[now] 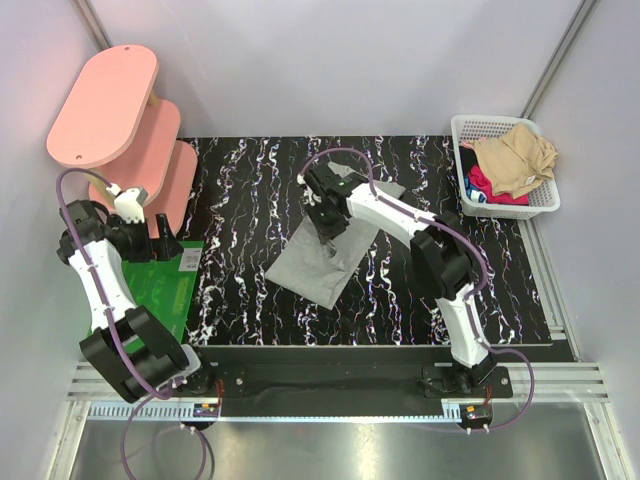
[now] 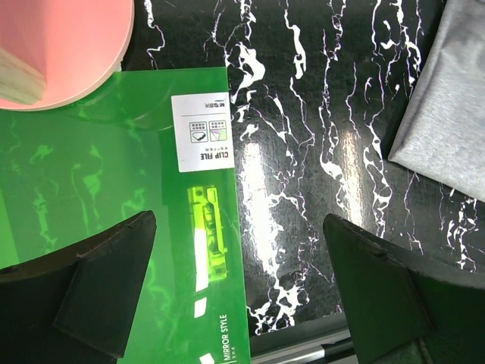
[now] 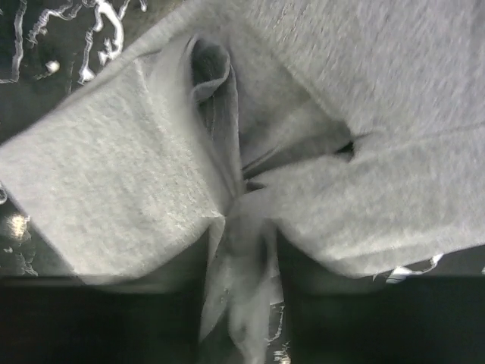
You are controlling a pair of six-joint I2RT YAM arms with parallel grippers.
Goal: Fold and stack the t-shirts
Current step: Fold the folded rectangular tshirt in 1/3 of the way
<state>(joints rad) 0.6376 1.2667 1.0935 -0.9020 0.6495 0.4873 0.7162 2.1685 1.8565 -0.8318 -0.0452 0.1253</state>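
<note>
A heather grey t-shirt [image 1: 322,268] lies partly folded in the middle of the black marbled table, also seen at the right edge of the left wrist view [image 2: 447,114]. My right gripper [image 1: 325,235] is down on its far part. In the right wrist view the grey t-shirt [image 3: 114,189] fills the picture, and a blurred fold of it runs between the dark fingers of my right gripper [image 3: 242,303], which stand slightly apart and loose around it. My left gripper [image 1: 165,240] hovers wide open and empty over the green mat [image 2: 91,189]; its jaws [image 2: 239,288] straddle the mat's right edge.
A white lattice basket [image 1: 490,120] at the far right holds a tan t-shirt [image 1: 515,160] over a red one [image 1: 485,185]. A pink tiered stand [image 1: 105,105] rises at the far left behind the green mat [image 1: 150,290]. A white label [image 2: 201,133] sits on the mat.
</note>
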